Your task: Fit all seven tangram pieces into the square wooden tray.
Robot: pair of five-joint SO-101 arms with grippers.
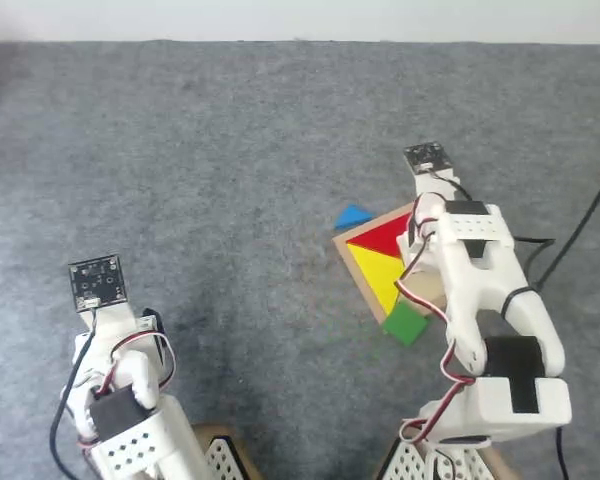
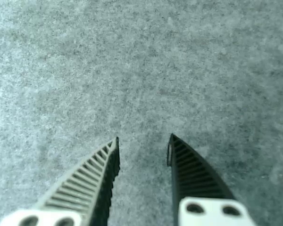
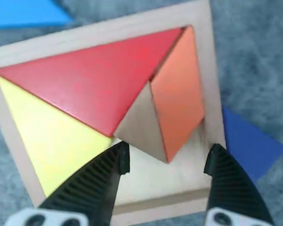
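High view: the square wooden tray (image 1: 358, 281) lies under the right arm, with the red triangle (image 1: 385, 238) and yellow triangle (image 1: 380, 272) seated and the green piece (image 1: 407, 324) just outside. Left wrist view: the left gripper (image 2: 144, 138) is released over bare grey mat (image 2: 141, 61). Right wrist view: the right gripper (image 3: 170, 147) is spread and empty above the orange parallelogram (image 3: 177, 99); the dark blue piece (image 3: 247, 146) lies beside the rim. The pieces look light, stiff and smooth-painted. They are likely to slide, so pinch each across opposite edges.

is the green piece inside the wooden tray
No, the green piece lies on the grey mat, just outside a corner of the wooden tray.
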